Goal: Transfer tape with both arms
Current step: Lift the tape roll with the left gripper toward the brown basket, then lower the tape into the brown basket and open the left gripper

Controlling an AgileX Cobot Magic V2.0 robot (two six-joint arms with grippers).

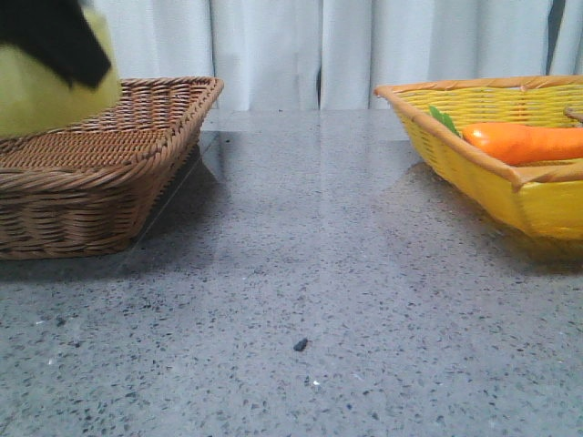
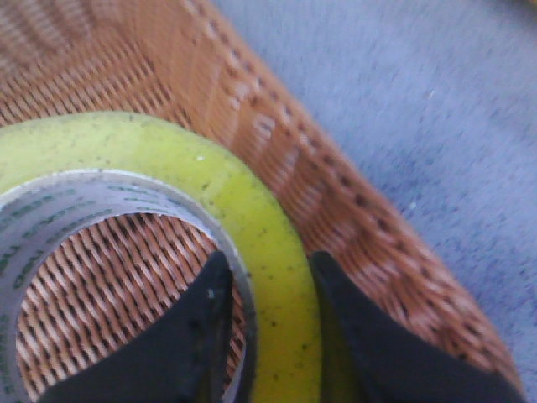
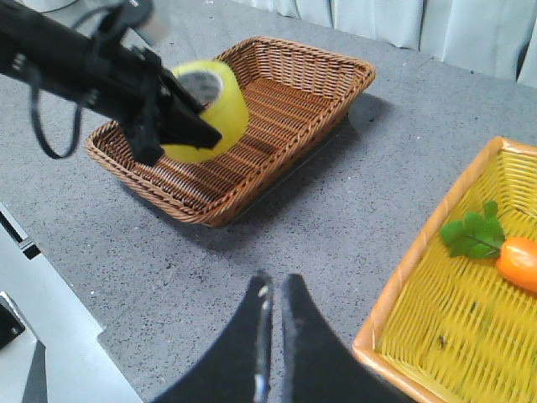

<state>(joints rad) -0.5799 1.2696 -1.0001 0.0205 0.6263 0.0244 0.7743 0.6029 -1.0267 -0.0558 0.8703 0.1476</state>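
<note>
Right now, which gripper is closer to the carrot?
Right. The right gripper hovers shut over the table beside the yellow basket holding the carrot; the left gripper grips the tape over the brown basket.

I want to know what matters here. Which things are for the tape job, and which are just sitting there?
For the job:
- tape, held over the brown basket
- left end effector, shut on the tape's wall
- right end effector, shut, empty

Just sitting there:
- carrot
- yellow basket
</note>
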